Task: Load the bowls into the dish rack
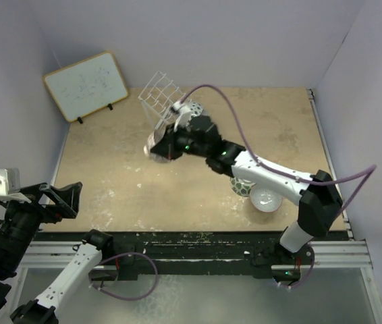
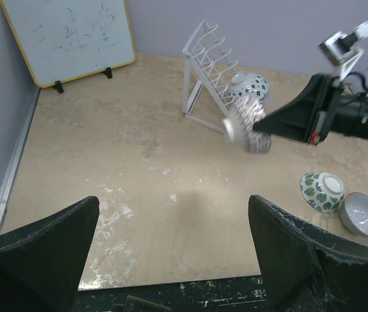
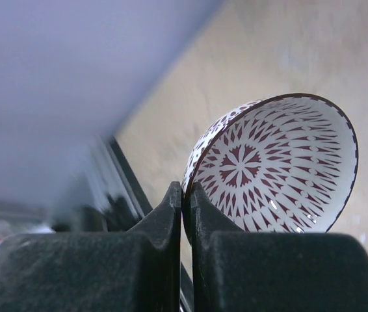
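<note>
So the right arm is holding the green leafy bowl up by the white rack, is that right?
Not quite. The right gripper is pinching the brown-and-white bowl, not the green one, up by the dish rack; the right wrist view shows its pattern. The green-and-white bowl sits on the table.

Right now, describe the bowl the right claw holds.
Find the white wire dish rack near the back wall. Just in front of it, the right claw pinches a tilted bowl by its rim. Only it has a reddish-brown radial pattern on white.
</note>
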Available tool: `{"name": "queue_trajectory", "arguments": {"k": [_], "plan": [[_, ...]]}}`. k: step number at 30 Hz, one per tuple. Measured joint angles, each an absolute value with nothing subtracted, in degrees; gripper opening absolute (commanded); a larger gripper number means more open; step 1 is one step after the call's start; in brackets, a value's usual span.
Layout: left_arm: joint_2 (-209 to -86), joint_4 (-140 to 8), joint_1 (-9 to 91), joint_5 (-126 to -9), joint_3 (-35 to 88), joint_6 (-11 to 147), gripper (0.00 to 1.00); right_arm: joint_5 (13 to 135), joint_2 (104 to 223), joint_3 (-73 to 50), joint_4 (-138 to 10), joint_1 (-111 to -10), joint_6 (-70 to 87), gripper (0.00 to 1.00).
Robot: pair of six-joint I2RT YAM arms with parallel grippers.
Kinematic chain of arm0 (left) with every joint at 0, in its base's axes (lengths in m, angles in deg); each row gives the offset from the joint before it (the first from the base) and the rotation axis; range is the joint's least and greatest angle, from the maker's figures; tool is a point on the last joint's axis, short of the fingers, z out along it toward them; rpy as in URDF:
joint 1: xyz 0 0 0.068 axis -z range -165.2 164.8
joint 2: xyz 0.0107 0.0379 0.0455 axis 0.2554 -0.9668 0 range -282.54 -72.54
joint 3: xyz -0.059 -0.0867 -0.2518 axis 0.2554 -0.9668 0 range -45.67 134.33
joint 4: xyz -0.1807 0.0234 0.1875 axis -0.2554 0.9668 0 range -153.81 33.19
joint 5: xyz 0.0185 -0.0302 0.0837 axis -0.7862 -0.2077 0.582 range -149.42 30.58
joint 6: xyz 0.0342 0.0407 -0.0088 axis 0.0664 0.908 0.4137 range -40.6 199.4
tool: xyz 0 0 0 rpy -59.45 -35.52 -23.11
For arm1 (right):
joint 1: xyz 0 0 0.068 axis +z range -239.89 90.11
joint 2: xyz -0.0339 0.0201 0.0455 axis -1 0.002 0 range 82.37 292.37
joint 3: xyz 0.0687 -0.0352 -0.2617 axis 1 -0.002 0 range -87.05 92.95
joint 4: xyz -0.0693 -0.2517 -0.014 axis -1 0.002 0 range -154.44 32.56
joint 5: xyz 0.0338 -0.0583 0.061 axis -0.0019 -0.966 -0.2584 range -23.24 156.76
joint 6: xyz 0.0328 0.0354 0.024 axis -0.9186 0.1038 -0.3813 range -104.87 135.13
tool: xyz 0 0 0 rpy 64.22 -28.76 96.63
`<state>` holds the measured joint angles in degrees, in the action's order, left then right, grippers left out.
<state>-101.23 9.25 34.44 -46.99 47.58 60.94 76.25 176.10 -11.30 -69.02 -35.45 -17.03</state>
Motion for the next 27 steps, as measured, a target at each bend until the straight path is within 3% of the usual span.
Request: {"name": "queue_trajectory", "arguments": {"k": [6, 14, 27], "plan": [[-101.5, 9.2, 34.5, -46.9, 49.2, 60.9, 0.99, 90.3, 174.4, -17.6, -98.9, -48.5, -33.2, 0.01], [-102.3, 10.0, 34.5, -46.8, 51.1, 61.0, 0.99, 96.3, 192.2, -19.1, -141.9, -58.4, -65.6, 0.01], [-102.7, 11.5, 34.5, -46.1, 53.3, 61.0, 0.99, 83.8, 197.7, -19.3, -151.4, -65.9, -77.6, 0.02]]}}
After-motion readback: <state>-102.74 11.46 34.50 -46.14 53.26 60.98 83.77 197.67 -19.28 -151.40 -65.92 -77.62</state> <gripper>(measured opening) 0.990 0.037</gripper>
